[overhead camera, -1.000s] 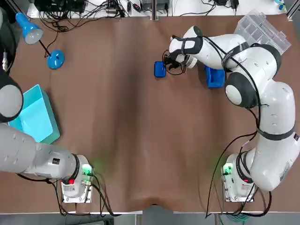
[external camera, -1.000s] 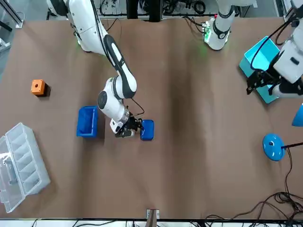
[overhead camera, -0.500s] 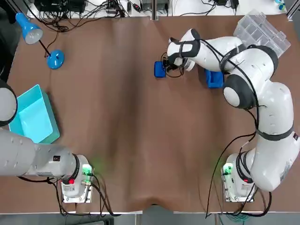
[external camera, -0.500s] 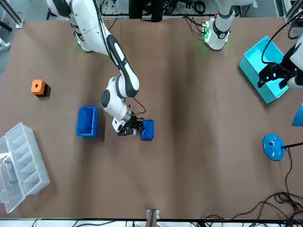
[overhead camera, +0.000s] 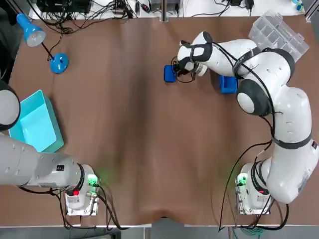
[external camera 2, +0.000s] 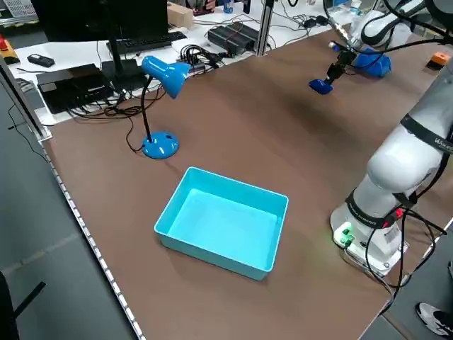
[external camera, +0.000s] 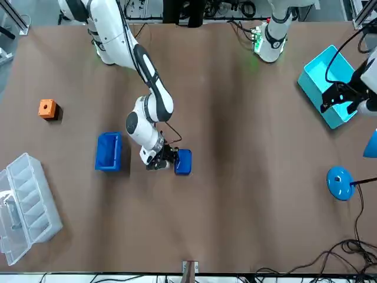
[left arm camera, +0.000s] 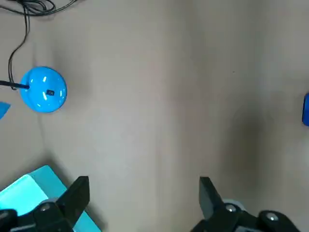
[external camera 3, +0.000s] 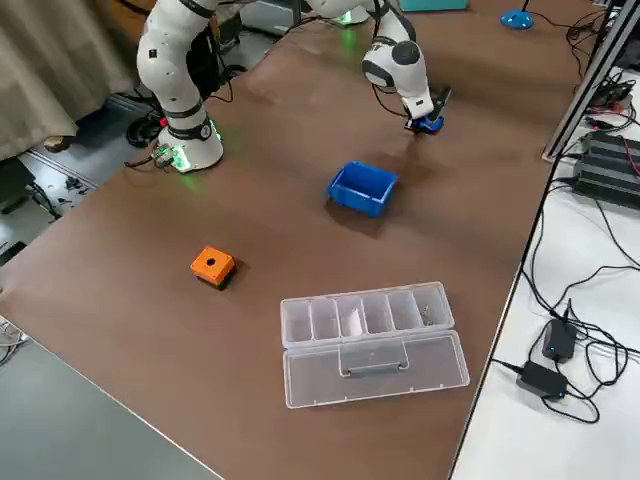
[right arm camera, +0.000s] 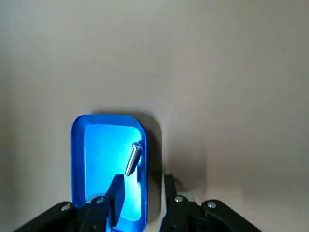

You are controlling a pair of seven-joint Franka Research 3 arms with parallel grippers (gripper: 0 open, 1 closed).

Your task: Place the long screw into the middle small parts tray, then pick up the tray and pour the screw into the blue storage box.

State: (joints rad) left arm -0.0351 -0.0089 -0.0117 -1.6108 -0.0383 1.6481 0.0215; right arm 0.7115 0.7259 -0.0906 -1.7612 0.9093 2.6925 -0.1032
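Note:
The small blue tray (overhead camera: pixel 169 73) sits far back on the brown table, and the right wrist view shows the silver long screw (right arm camera: pixel 132 158) lying inside the small blue tray (right arm camera: pixel 104 145). My right gripper (right arm camera: pixel 142 193) is low over the tray's near rim, open but narrow. One finger (right arm camera: pixel 116 193) is inside the tray and the other is outside it. In the front view the right gripper (external camera: pixel 165 160) touches the tray's side. A dark blue storage bin (overhead camera: pixel 228 83) stands just to the right. My left gripper (left arm camera: pixel 145 198) hovers open and empty by the teal box (overhead camera: pixel 35 124).
A blue desk lamp (overhead camera: pixel 59 63) stands at the back left. A clear compartment organizer (overhead camera: pixel 276 31) lies at the back right corner, with an orange block (external camera: pixel 47 108) near it. Cables run along the table's far edge.
My right gripper has crept closer to the small tray and lowered onto its rim. The left arm has shifted slightly near the teal box.

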